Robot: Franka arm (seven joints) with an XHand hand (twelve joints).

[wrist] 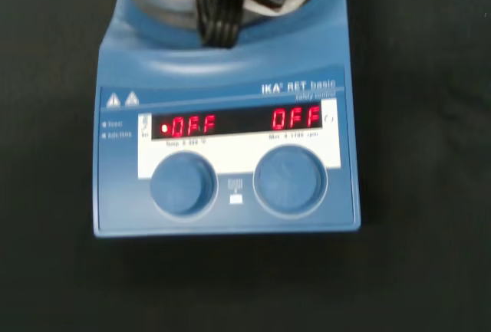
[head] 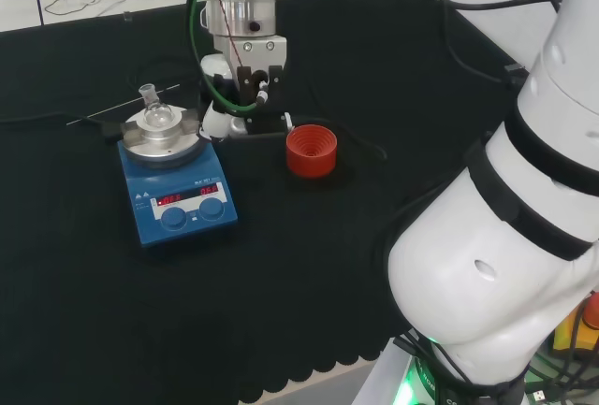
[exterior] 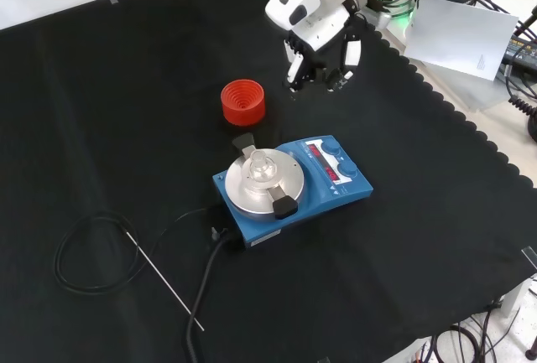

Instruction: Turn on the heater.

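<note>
We see the arm (head: pixel 524 237) filling the right of the head view, its white links large in the foreground. The black cloth (exterior: pixel 101 103) covers the bench.

The blue heater (head: pixel 178 190) sits on the cloth at the left of the head view; in the front view it lies near the middle. Its round metal plate (exterior: pixel 264 183) carries a small clear flask (exterior: pixel 262 164), upright. In the wrist view we see the heater's front panel with two round knobs (wrist: pixel 182 185) side by side under a strip of red lights (wrist: pixel 238 123). We do not read the display.

The hand (exterior: pixel 319 57) hangs above the cloth, apart from the heater: just to its right and farther off in the head view, above it in the front view. Its fingers (exterior: pixel 295 68) point down, relaxed, grasping nothing.

A red ribbed ring (head: pixel 311 151) stands to the right of the heater in the head view, near the hand.

A black cable (exterior: pixel 92 254) coils at the front view's left, and a thin rod (exterior: pixel 164 279) lies beside it.
</note>
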